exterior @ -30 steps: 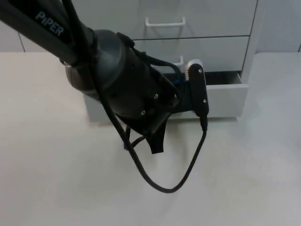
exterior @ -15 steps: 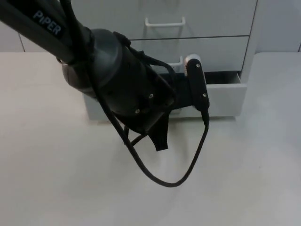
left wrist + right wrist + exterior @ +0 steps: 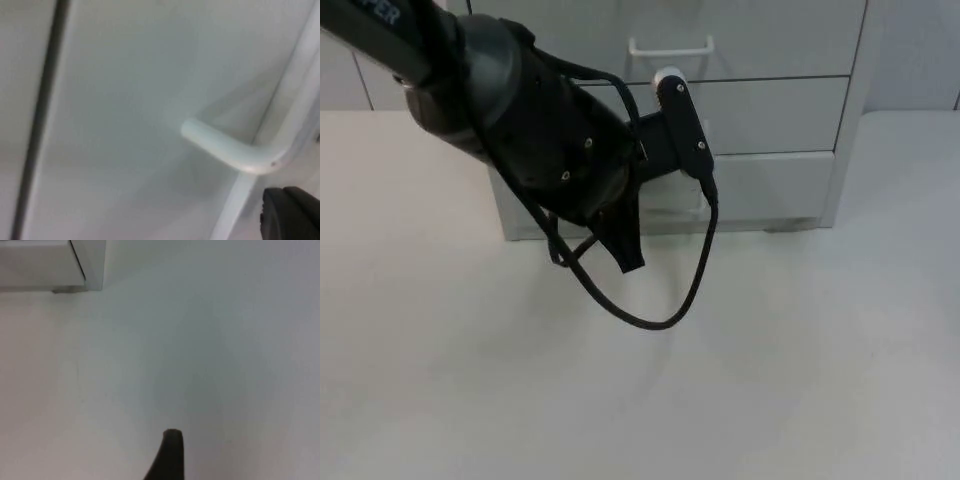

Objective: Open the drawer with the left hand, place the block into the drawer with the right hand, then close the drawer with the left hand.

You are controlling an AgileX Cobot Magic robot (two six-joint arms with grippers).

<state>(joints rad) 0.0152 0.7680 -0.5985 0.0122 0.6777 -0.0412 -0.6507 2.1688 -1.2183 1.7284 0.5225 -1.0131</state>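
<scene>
The white drawer cabinet (image 3: 760, 100) stands at the back of the table. Its bottom drawer (image 3: 775, 188) sits pushed in, front flush with the cabinet face. My left gripper (image 3: 623, 245) hangs in front of the cabinet's left half, close to the bottom drawer's front, and the arm hides that part of it. In the left wrist view a white drawer handle (image 3: 225, 147) is very near, with my left gripper (image 3: 292, 215) just beside it and apart from it. My right gripper (image 3: 170, 455) waits high over the bare table, off the cabinet's corner (image 3: 90, 270).
The top drawer's white handle (image 3: 670, 47) is free above the arm. A black cable loop (image 3: 650, 315) hangs from the left arm down to the table in front of the cabinet. White table top (image 3: 770, 380) stretches in front and to both sides.
The bottom drawer was open and is now pushed flush into the cabinet. My left arm has moved back and left toward the cabinet with it.
</scene>
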